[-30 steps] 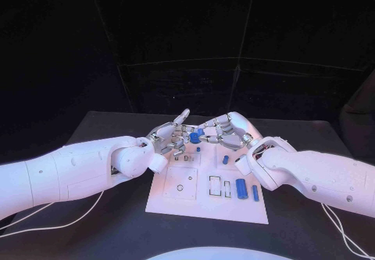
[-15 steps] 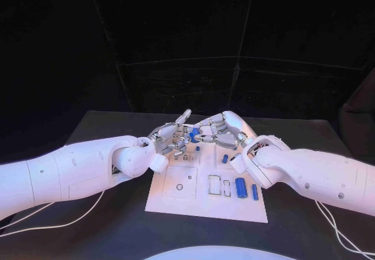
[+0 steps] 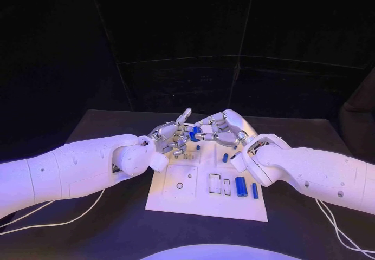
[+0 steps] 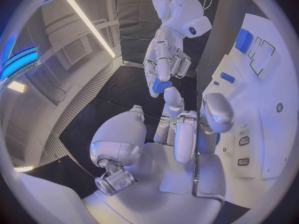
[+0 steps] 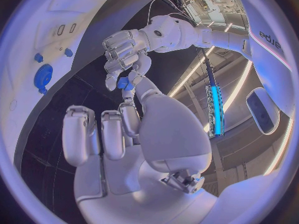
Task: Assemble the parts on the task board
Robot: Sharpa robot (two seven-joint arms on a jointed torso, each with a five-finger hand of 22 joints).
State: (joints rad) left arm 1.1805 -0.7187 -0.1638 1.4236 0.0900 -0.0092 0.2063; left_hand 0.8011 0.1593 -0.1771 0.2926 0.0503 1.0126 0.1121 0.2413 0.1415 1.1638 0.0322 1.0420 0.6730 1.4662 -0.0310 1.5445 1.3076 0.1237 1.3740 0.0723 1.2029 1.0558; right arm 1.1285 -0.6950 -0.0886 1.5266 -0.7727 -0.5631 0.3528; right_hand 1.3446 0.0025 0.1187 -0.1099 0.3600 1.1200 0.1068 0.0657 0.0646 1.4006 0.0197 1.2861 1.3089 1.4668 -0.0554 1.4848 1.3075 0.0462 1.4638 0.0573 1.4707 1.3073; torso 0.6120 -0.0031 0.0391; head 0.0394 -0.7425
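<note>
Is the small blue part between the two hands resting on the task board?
No. In the left wrist view the blue part is off the task board, pinched where fingers of the left hand and right hand meet.

- From my head, the scene is dim: the backdrop behind the table [image 3: 102,122] is nearly black, and a violet-blue light falls on my arms
- The task board [image 3: 207,203] is the brightest surface, lit from above, with soft shadow under my forearms
- My left wrist view bends every straight edge; a bright strip light [image 4: 90,22] glares overhead
- My right wrist view is equally curved, with a glowing cyan bar [image 5: 212,107] and glossy highlights on my right hand [image 5: 124,149]
- Both circles darken and smear at the rim
</note>
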